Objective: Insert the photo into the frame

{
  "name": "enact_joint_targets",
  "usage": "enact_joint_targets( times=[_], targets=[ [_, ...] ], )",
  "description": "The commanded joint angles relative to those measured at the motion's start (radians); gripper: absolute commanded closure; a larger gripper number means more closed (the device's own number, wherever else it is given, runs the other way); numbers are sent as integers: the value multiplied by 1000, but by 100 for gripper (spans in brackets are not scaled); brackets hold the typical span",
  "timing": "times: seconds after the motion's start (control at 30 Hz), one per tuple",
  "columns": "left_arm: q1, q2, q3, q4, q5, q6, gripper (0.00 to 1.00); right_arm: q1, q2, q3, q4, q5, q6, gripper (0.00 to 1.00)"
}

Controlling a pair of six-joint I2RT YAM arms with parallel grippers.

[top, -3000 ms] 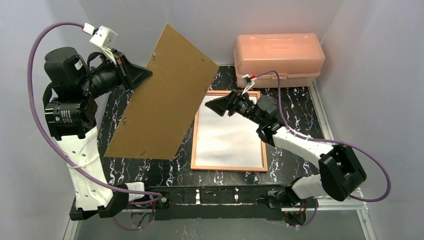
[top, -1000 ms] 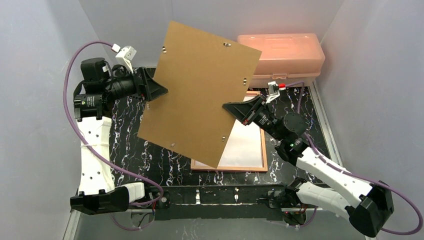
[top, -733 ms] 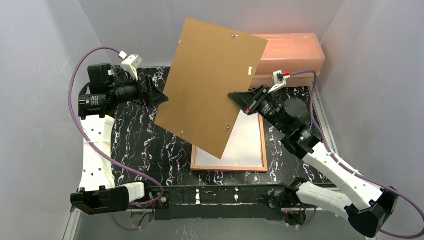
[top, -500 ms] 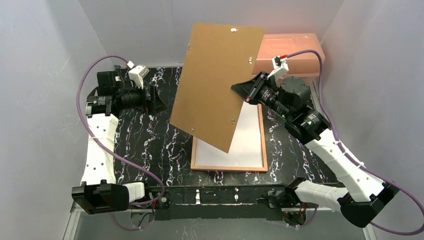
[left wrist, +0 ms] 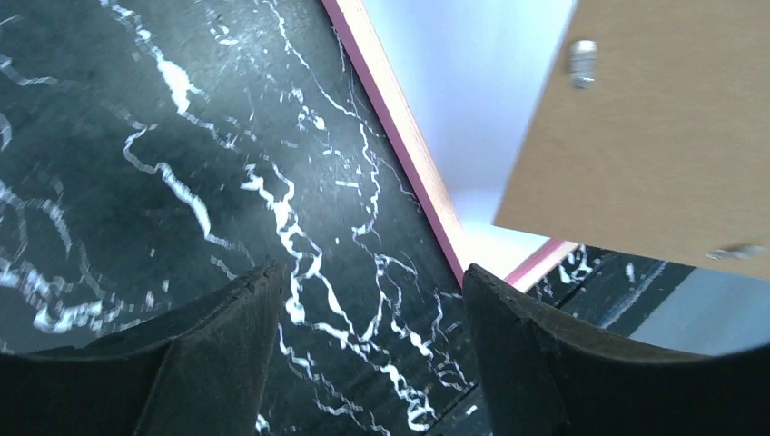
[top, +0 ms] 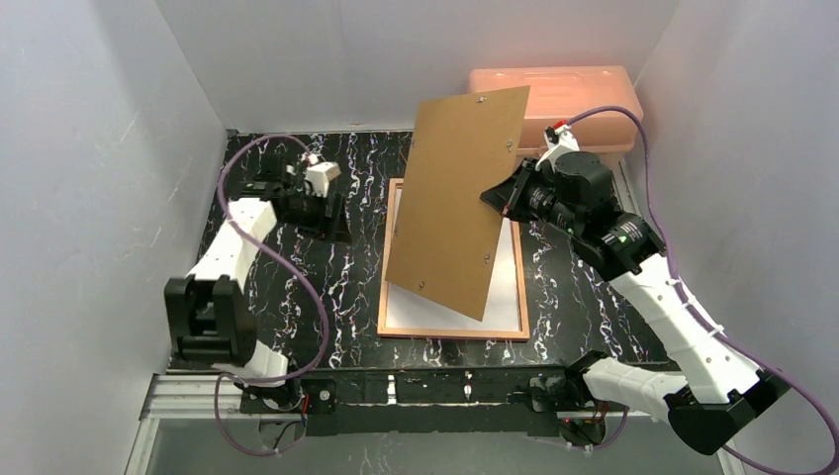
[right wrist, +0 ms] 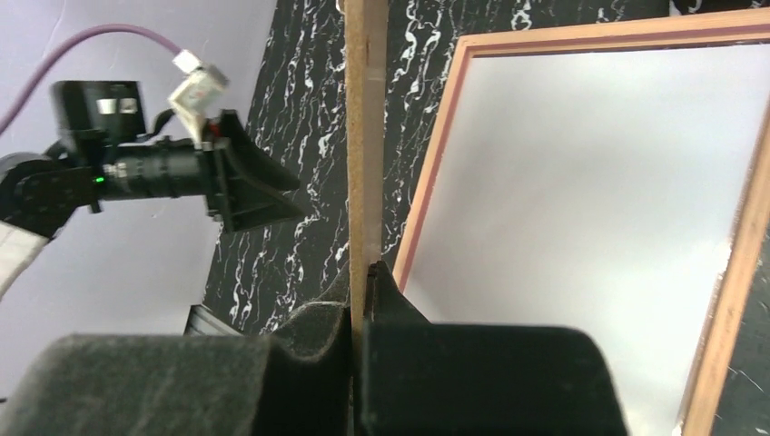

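Brown board (top: pixel 455 198), clamped in the right fingers (right wrist: pixel 227 381), hung tilted over the frame (top: pixel 450 332); the photo (top: pixel 505 287) seemingly lay inside already, board unfitted; the left fingers (left wrist: pixel 209 363) gaped empty.

One frame (top: pixel 450 332), one photo (top: pixel 503 287), one brown backing board (top: pixel 455 198), one peach box (top: pixel 584 84), two grippers: left gripper (top: pixel 339 220), right gripper (top: pixel 501 198).

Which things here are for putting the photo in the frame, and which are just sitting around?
For the job: the frame; the photo, white side up inside it; the brown backing board, pinched by the right fingers above them.

Just sitting around: the peach box at the back.
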Motion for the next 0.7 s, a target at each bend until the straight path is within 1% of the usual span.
enact_joint_targets(
  times=[0.0, 0.07, 0.1, 0.37, 0.5, 0.67],
  targets=[
    [-95, 106, 6, 76, -71, -23, 32, -25, -63, 117, 6, -20, -8, 99],
    [-139, 162, 19, 94, -93, -23, 33, -26, -60, 148, -46, -19, -8, 99],
    [-158, 190, 24, 105, -102, -24, 33, -27, -60, 156, -64, 7, -10, 99],
    [-254, 367, 96, 174, -159, -43, 32, -28, -78, 145, -106, 19, -11, 99],
    [-280, 433, 123, 183, -190, -32, 40, -28, -75, 156, -119, 31, -17, 99],
    [-300, 467, 124, 208, -193, -45, 44, -30, -73, 154, -125, 30, -18, 99]
  ],
)
